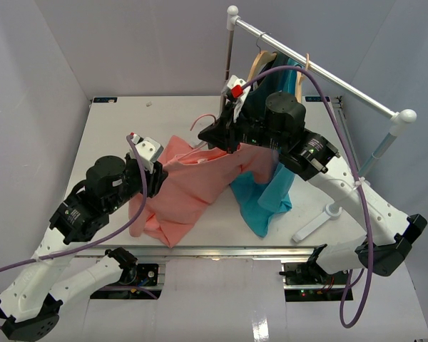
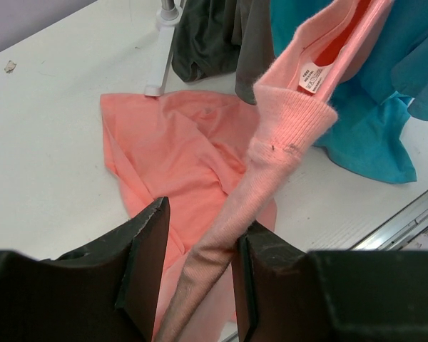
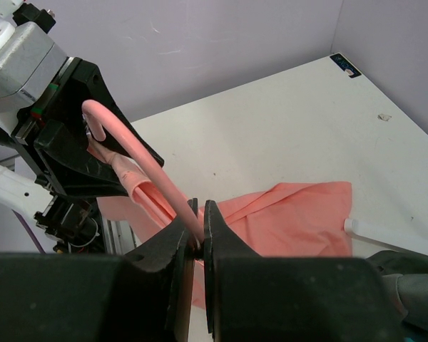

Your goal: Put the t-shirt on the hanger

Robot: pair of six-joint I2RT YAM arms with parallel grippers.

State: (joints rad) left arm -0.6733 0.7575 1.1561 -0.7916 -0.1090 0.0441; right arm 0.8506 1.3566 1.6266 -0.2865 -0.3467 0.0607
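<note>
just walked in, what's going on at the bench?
Two arms are getting the pink t-shirt onto the thin pink hanger. The right claw is shut on the hanger's rod, held above the table. The left claw has the shirt's shoulder between its half-open fingers, lifted toward the hanger. Only the lower part of the shirt lies on the table.

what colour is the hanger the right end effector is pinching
Pale pink hanger; right end effector shows it best in the right wrist view.
</note>
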